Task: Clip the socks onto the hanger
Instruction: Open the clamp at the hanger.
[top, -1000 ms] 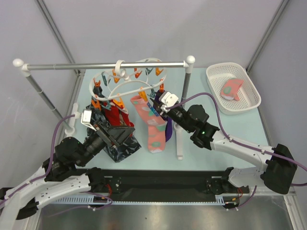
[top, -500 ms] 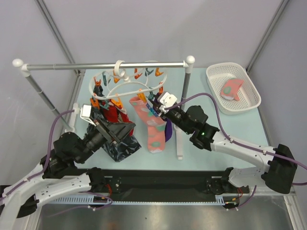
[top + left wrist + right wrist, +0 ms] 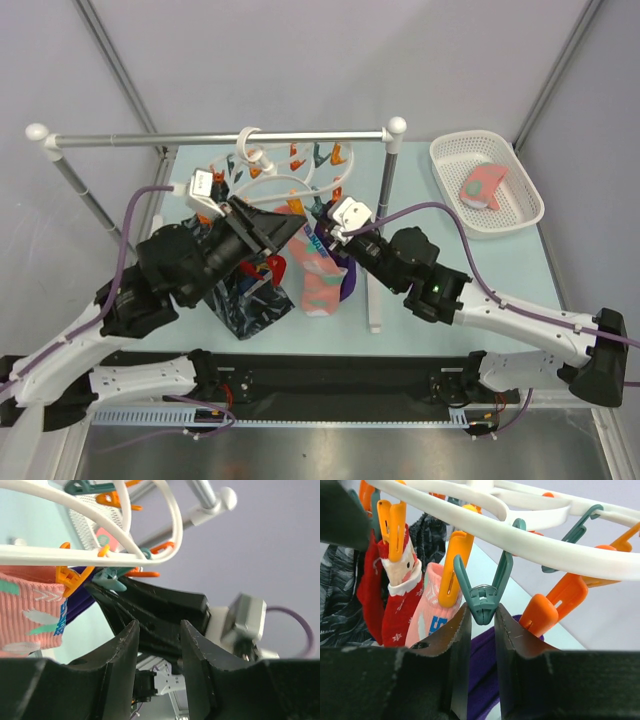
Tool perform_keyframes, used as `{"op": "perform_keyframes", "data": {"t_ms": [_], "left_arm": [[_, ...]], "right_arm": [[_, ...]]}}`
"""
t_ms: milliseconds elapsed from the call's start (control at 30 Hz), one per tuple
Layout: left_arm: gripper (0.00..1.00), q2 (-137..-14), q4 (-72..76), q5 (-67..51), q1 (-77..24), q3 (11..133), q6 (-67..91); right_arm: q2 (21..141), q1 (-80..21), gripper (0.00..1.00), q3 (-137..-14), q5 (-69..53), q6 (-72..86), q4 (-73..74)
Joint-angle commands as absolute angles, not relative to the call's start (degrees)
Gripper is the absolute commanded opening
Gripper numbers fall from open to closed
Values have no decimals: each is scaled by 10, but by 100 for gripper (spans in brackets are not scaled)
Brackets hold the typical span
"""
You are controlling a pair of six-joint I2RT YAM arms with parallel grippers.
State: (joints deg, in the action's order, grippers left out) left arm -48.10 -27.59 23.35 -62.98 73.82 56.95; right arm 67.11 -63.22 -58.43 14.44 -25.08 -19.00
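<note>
Socks, overhead view: one salmon-pink sock [image 3: 318, 270] hangs from the hanger [image 3: 262, 182], with a red sock [image 3: 270, 268] just left of it, partly behind the left arm. Another salmon sock [image 3: 483, 186] lies in the white basket [image 3: 475, 134] at the table's far right corner. The hanger's hook sits over the grey rail [image 3: 150, 138], which runs along the table's far edge. Navy marbled cloth [image 3: 245, 310] hangs leftmost; purple cloth [image 3: 348, 280] hangs right of the salmon-pink sock. Left gripper [image 3: 290, 226] and right gripper [image 3: 328, 230] meet nose to nose under the ring's near rim.

Left wrist view: left gripper's jaws stand apart with a clear gap and nothing between them. The right arm's black gripper shows beyond the gap. White ring of the hanger [image 3: 60, 555] crosses above. Salmon-pink sock [image 3: 27, 615] is at frame left, pinned by an orange clothespin [image 3: 70, 577]. A teal clothespin [image 3: 111, 581] sits just beside it, at the right gripper's tip.

Right wrist view: right gripper [image 3: 481, 616] is pinched onto the narrow end of the teal clothespin [image 3: 482, 602], both fingers touching it by the look. The pin hangs from the ring [image 3: 520, 540]. To its left, orange pins hold the salmon-pink sock [image 3: 427, 615] and the red sock [image 3: 395, 615]. Navy cloth is at far left and purple cloth is behind the fingers.
</note>
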Motion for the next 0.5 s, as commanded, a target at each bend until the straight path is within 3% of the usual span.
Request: {"op": "perform_keyframes", "data": {"t_ms": [0, 467], "left_arm": [[44, -526, -344, 297, -642, 789, 620], [62, -613, -414, 412, -662, 851, 735]], "right_arm": [[656, -649, 0, -610, 205, -257, -172], [661, -682, 0, -600, 282, -357, -204]]}}
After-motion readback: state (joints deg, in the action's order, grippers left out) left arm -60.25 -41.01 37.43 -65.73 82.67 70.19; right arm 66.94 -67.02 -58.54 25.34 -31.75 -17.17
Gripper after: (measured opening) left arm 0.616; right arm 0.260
